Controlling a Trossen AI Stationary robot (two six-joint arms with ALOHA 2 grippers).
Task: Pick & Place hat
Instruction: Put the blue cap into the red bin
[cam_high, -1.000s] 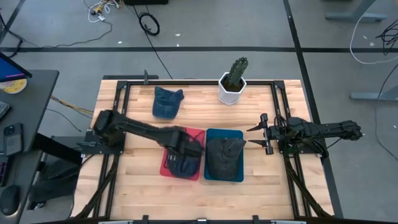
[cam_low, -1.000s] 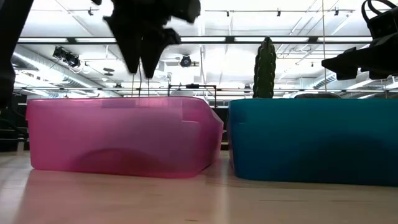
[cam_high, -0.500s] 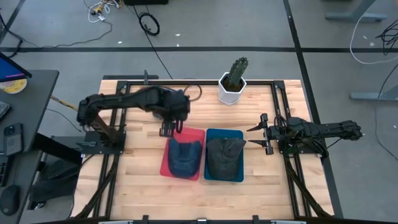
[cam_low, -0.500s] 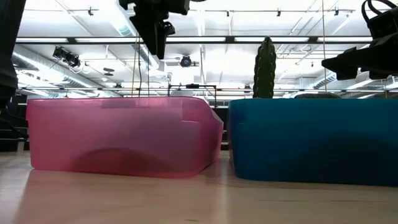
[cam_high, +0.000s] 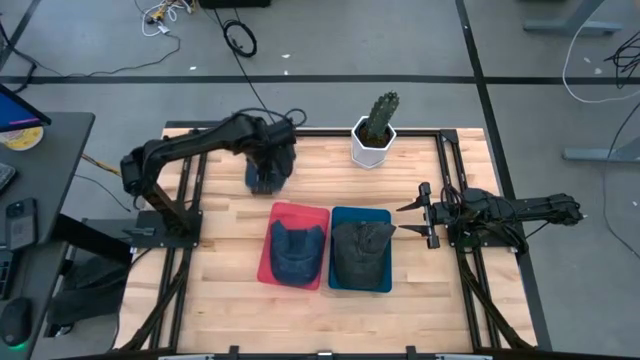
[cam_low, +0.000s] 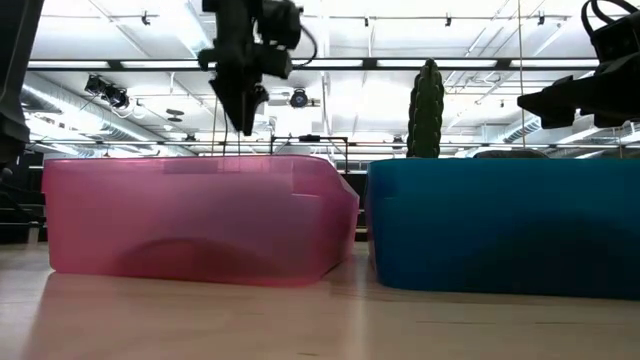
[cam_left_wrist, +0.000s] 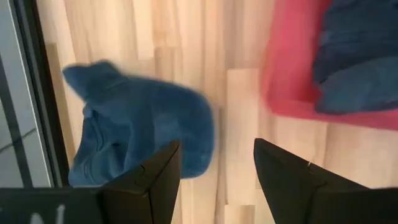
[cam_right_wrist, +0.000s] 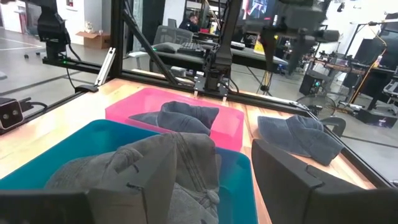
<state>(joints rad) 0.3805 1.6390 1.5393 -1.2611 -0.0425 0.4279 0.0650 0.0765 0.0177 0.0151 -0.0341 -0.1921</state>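
No text, label, brand, number or sign can be read in any of the views. The screen (cam_right_wrist: 259, 7) in the room behind the table, seen in the right wrist view, shows bright shapes, but they are too blurred to read.

Three hats (cam_high: 268, 165), two bins (cam_high: 272, 225), one potted cactus (cam_high: 375, 128), two robot arms (cam_high: 180, 150)
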